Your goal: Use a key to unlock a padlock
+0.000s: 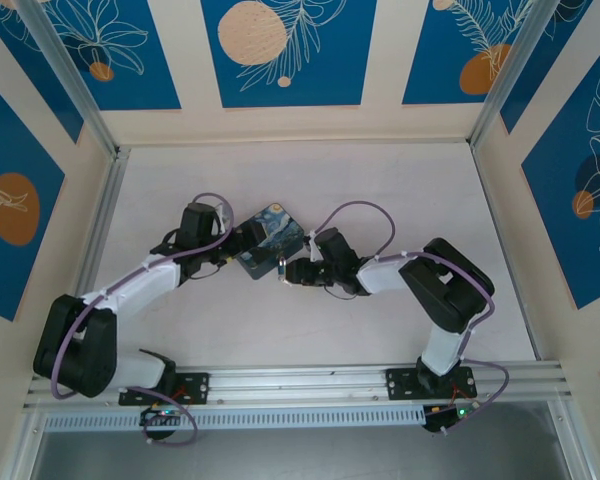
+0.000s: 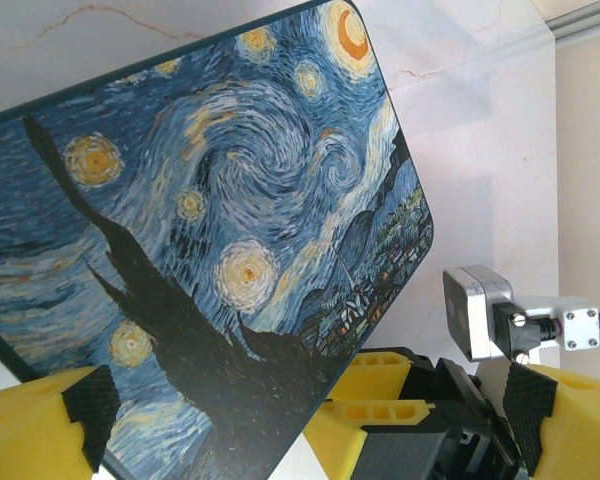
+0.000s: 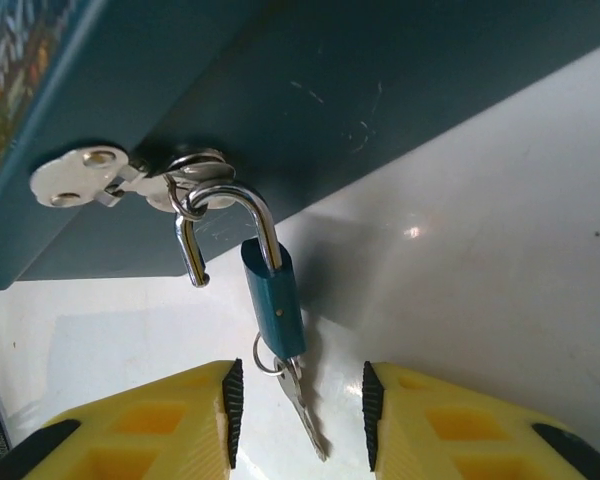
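A small teal padlock (image 3: 275, 300) hangs by its metal shackle (image 3: 242, 200) from the hasp (image 3: 90, 175) on the side of the Starry-Night box (image 1: 270, 238). One shackle leg stands free of the body. The key (image 3: 308, 415) dangles on a small ring at the padlock's bottom end, above the white table. My right gripper (image 3: 302, 415) is open, with one pad on each side of the key and touching neither it nor the padlock. My left gripper (image 2: 310, 430) is open wide over the box lid (image 2: 210, 200), at the box's left edge (image 1: 242, 240).
The white table (image 1: 380, 190) is walled in by blue-patterned panels on three sides, with an aluminium rail (image 1: 310, 385) along the near edge. In the left wrist view the right gripper's yellow fingers (image 2: 390, 375) and its wrist camera (image 2: 475, 310) sit close by the box corner.
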You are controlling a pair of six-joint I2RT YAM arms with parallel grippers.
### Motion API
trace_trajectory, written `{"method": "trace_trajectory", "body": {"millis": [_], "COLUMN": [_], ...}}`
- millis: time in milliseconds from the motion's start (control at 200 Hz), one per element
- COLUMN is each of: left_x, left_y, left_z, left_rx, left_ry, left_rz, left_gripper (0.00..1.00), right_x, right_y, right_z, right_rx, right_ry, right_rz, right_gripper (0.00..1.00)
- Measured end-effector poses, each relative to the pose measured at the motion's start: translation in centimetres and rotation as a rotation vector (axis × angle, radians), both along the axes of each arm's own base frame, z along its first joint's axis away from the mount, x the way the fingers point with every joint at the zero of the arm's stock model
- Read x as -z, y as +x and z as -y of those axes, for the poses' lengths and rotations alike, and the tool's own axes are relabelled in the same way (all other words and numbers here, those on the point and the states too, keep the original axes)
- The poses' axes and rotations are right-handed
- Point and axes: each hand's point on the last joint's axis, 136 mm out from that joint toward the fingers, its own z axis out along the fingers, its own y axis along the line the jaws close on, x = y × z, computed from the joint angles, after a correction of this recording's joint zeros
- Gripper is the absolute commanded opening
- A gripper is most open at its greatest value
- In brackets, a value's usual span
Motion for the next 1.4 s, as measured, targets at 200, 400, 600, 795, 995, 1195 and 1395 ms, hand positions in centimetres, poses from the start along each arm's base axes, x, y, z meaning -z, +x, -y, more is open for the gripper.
{"method": "trace_trajectory", "body": {"millis": [200, 400, 600, 795, 995, 1195, 1395], "left_x": [0.0, 0.0, -0.1, -0.1, -0.2, -0.7, -0.4], "left_y": [0.3, 0.8, 1.0, 1.3, 1.2, 1.3, 1.3], "left_z": [0.1, 0.2, 0.4, 0.5, 0.5, -0.4, -1.9], "left_rx": [0.005, 0.007, 0.01, 0.01, 0.01, 0.005, -0.001], "left_ry": [-0.007, -0.015, -0.021, -0.029, -0.028, 0.04, 0.167], "left_rz": [-0.001, 0.003, 0.008, 0.014, 0.015, 0.025, 0.038], "left_gripper": [1.0, 1.0, 1.0, 1.0, 1.0, 1.0, 1.0], "right_x": [0.0, 0.0, 0.0, 0.2, 0.4, 0.2, 0.5], "right_y": [0.4, 0.8, 1.2, 1.5, 1.6, 1.8, 1.8], "right_z": [-0.5, -1.1, -1.5, -1.7, -1.7, -1.7, -1.0], "right_rx": [0.0, -0.003, 0.001, 0.012, 0.023, 0.038, 0.064], "right_ry": [0.012, 0.024, 0.037, 0.041, 0.043, 0.06, 0.082], "right_rz": [0.008, 0.019, 0.021, 0.016, 0.011, 0.011, -0.004], "right_gripper": [0.34, 0.33, 0.33, 0.23, 0.09, 0.0, 0.0]}}
